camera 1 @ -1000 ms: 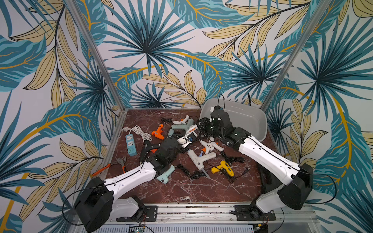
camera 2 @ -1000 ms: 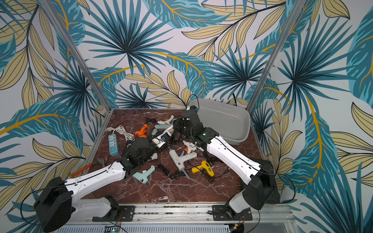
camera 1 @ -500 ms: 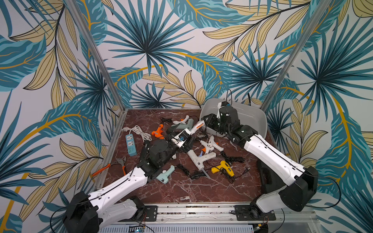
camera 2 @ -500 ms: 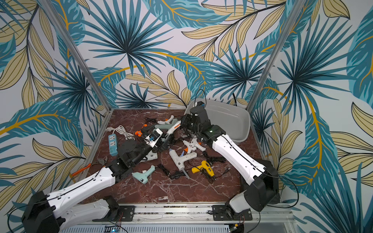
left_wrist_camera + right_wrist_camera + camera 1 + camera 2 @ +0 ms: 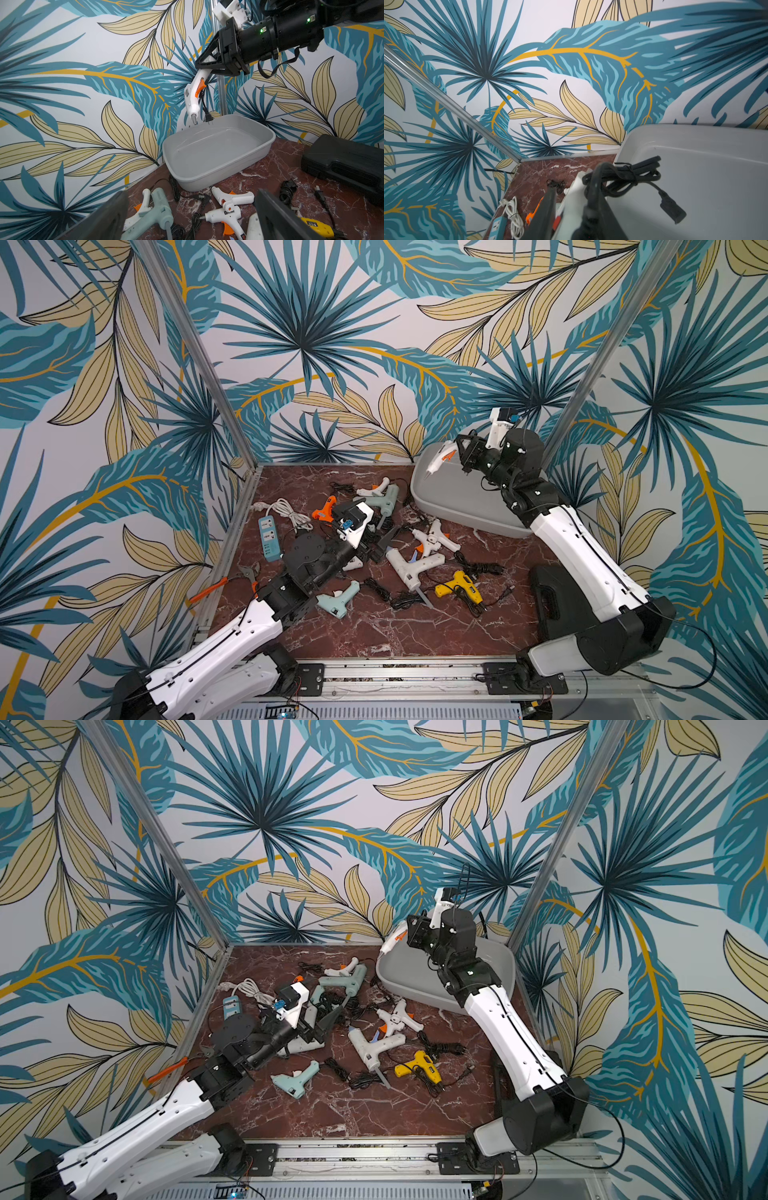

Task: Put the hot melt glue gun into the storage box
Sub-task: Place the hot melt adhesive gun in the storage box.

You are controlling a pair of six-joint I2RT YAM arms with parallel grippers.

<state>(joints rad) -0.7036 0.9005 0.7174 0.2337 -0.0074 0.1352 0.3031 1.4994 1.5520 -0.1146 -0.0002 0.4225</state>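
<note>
Right pincer (image 5: 205, 64), gun (image 5: 192, 97) above box (image 5: 239, 164) rim

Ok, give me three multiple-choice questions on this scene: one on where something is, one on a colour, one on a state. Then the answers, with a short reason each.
1. Where is the glue gun that the right gripper holds?
A. Lying on the table
B. In the air above the box
C. On the black case

2. What colour is its trigger?
A. Blue
B. Yellow
C. Orange

3. How is the left gripper?
A. Open, holding nothing
B. Shut on a gun
C. Shut on a cord

Answers:
1 B: the gun hangs nozzle down over a corner of the box.
2 C: an orange trigger shows on the white body.
3 A: its jaws stand wide apart, gripping nothing.
</note>
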